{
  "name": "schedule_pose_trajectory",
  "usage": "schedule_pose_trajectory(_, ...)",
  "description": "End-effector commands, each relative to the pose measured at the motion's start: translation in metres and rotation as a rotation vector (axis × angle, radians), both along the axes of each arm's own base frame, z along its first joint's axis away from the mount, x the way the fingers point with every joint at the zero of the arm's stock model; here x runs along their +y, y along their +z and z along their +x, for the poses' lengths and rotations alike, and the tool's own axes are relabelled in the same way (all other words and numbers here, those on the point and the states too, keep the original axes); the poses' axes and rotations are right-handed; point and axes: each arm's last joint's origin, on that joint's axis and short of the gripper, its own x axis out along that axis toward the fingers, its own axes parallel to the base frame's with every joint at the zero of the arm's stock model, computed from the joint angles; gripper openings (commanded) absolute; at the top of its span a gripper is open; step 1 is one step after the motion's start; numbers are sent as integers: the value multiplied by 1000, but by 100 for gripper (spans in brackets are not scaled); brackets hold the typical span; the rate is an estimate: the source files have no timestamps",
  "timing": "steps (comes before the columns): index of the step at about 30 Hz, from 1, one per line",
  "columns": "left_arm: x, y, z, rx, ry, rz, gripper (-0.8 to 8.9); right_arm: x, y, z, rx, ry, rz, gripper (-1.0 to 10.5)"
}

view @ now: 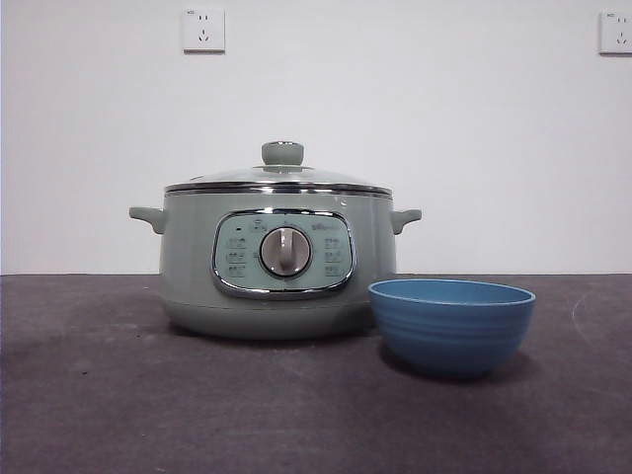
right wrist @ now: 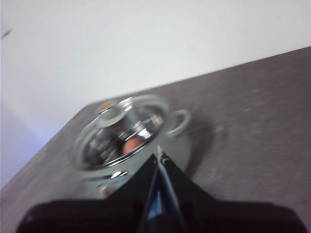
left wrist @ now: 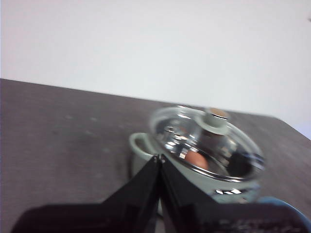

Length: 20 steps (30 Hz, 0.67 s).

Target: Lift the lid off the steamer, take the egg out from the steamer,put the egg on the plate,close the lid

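The pale green steamer (view: 281,262) stands on the table with the glass lid (view: 279,176) resting on it, green knob on top. Through the lid both wrist views show the brownish egg (left wrist: 198,159) (right wrist: 129,145) inside. The sky-blue plate, a deep bowl (view: 452,323), stands in front of the steamer's right side and holds nothing I can see. My left gripper (left wrist: 160,158) is shut, away from the steamer (left wrist: 194,160) on its handle side. My right gripper (right wrist: 158,154) is shut too, apart from the steamer (right wrist: 136,141) on the other handle side. Neither arm shows in the front view.
The dark grey tabletop (view: 118,395) stretches around the steamer and bowl. A white wall with two sockets (view: 203,30) rises behind.
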Motion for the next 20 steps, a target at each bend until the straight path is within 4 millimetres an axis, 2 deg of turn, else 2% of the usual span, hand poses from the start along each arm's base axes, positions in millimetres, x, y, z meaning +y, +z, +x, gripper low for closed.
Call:
schedule_pose_trajectory(1, -2, 17, 7, 36, -88, 59, -6, 2, 20, 8, 19, 103, -79, -12)
schedule_pose_trajectory(5, -4, 42, 16, 77, -230, 91, -6, 6, 43, 22, 101, 245, -150, -12)
schedule_pose_trajectory(10, -6, 63, 22, 114, -338, 95, -6, 14, 59, 37, 204, 364, -203, -12)
schedule_pose_trajectory(18, -7, 70, 24, 200, -391, 92, 1, 27, 59, 47, 296, 470, -241, 10)
schedule_pose_trajectory(19, -7, 69, 24, 204, -391, 91, 3, 28, 59, 47, 293, 474, -242, 33)
schedule_pose_trajectory(20, -7, 69, 24, 207, -391, 89, 29, 28, 59, 47, 290, 476, -242, 108)
